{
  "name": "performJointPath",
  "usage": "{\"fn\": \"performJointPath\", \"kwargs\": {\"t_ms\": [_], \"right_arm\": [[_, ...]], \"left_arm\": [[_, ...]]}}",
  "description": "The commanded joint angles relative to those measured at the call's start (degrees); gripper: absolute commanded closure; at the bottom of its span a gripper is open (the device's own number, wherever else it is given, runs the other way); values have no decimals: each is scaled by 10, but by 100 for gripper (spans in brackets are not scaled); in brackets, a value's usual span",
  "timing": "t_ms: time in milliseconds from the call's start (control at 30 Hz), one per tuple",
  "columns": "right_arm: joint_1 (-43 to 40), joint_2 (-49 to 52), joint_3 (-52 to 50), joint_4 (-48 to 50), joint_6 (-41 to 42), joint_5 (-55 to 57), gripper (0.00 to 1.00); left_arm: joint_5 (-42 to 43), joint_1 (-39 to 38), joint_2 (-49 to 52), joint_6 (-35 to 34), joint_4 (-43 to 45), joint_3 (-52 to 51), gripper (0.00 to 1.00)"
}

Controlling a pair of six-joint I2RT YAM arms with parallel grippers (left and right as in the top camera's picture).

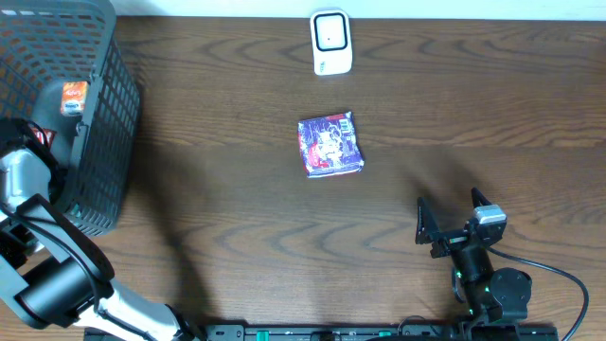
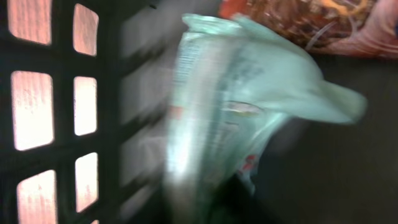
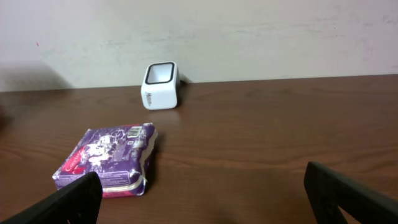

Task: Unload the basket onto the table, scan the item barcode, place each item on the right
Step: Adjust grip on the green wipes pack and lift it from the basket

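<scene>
A pale green packet [image 2: 236, 106], blurred, fills the left wrist view and runs down to where the jaws sit. My left gripper [image 1: 44, 140] is down inside the black mesh basket [image 1: 106, 152], shut on this packet; its fingers do not show clearly. A purple packet [image 1: 329, 144] lies flat mid-table, also seen as the purple packet [image 3: 107, 158] in the right wrist view. The white barcode scanner [image 1: 331, 43] stands at the far edge. My right gripper [image 1: 453, 216] rests near the front right, open and holding nothing, its fingertips [image 3: 69, 200] spread wide.
The basket occupies the far left corner and holds an orange packet [image 1: 74, 98]; an orange-brown packet [image 2: 298, 22] lies behind the green one. The basket's mesh wall [image 2: 56, 112] is close on the left. A wall stands behind the scanner [image 3: 160, 85].
</scene>
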Motion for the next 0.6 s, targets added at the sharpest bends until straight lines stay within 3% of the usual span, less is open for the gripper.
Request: {"fn": "performJointPath", "kwargs": {"t_ms": [0,267,567], "right_arm": [[-3,-3,-2,0,-8,0,1],[-3,-3,-2,0,-8,0,1],[-3,-3,-2,0,-8,0,1]], "left_arm": [[6,2,-12,63,-3,-3,93],[18,1,-158,55,-3,0,93],[164,1,-364,55,59,0,93]]}}
